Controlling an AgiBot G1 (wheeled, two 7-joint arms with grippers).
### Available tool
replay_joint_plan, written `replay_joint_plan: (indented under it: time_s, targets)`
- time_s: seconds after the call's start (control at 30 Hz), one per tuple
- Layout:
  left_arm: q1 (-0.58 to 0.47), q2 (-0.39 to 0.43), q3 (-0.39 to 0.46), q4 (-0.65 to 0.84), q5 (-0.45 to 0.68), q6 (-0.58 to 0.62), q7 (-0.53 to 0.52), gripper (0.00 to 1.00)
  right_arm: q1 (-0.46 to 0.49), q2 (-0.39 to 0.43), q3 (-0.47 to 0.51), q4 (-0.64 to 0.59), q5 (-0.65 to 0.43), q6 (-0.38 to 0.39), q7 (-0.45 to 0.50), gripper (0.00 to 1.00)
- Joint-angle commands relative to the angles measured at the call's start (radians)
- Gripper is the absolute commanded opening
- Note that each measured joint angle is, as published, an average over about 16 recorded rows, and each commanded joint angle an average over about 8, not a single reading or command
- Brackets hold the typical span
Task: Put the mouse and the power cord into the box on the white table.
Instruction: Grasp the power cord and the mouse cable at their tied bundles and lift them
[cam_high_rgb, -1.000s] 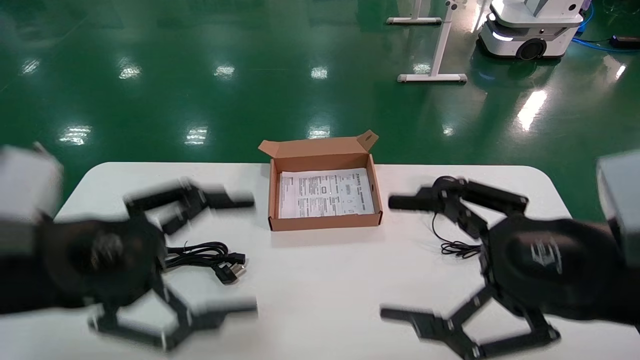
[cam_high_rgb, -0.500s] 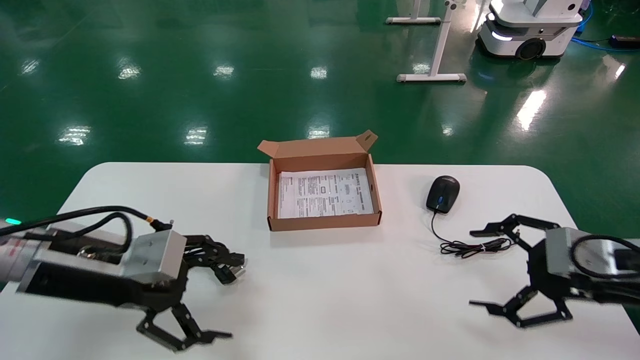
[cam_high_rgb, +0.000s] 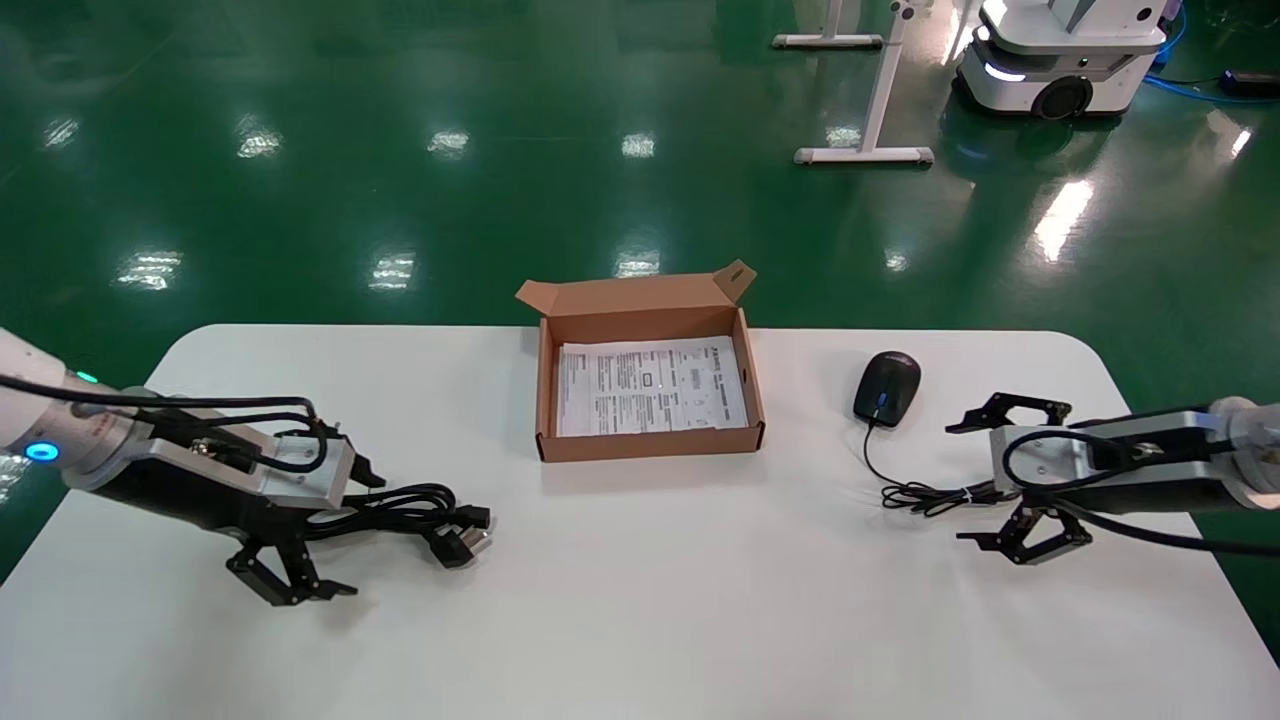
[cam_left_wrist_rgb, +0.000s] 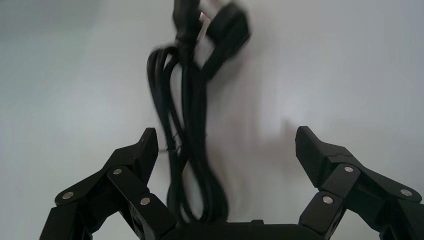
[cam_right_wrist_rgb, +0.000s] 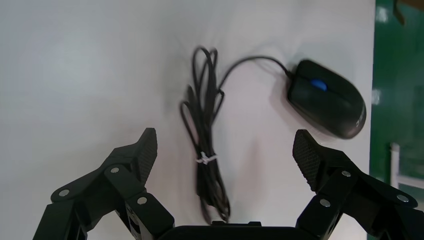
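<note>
Cord, left of the box, looks limp yet bulky; best taken across its bundled loops. Mouse, right of the box, looks light, smooth and rigid, trailing a thin wire. Left end effector straddles the cord, right end effector the wire; both wide open, empty. Bare white surface; glossy green floor.

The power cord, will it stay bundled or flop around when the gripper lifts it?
The power cord will probably sag, since its loops look loose. Its plugs stick out and may dangle. The open left gripper straddles it.
</note>
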Motion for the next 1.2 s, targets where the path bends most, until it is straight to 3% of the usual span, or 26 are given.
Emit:
replay_joint_plan:
  time_s: [0.03, 0.23, 0.27, 0.5, 0.53, 1.2]
  targets:
    - [-0.023, 0.034, 0.014, 0.079, 0.029, -0.021, 0.053, 1.0, 0.027, -0.033, -0.013, -0.062, -0.026, 0.025, -0.039, 1.0]
    - [-0.036, 0.085, 0.014, 0.226, 0.036, -0.079, 0.141, 1.0, 0.066, -0.084, -0.028, -0.182, -0.054, 0.081, -0.112, 1.0]
    - [-0.036, 0.091, 0.013, 0.245, 0.034, -0.087, 0.151, 0.93, 0.071, -0.09, -0.029, -0.197, -0.056, 0.088, -0.121, 0.93]
    - [-0.045, 0.12, 0.004, 0.323, 0.023, -0.117, 0.208, 0.06, 0.091, -0.12, -0.029, -0.276, -0.059, 0.12, -0.156, 0.06]
    - [-0.047, 0.123, 0.003, 0.331, 0.022, -0.116, 0.214, 0.0, 0.094, -0.122, -0.028, -0.285, -0.058, 0.122, -0.157, 0.0]
    - [-0.048, 0.124, 0.002, 0.332, 0.02, -0.111, 0.218, 0.0, 0.095, -0.123, -0.026, -0.289, -0.054, 0.123, -0.159, 0.0]
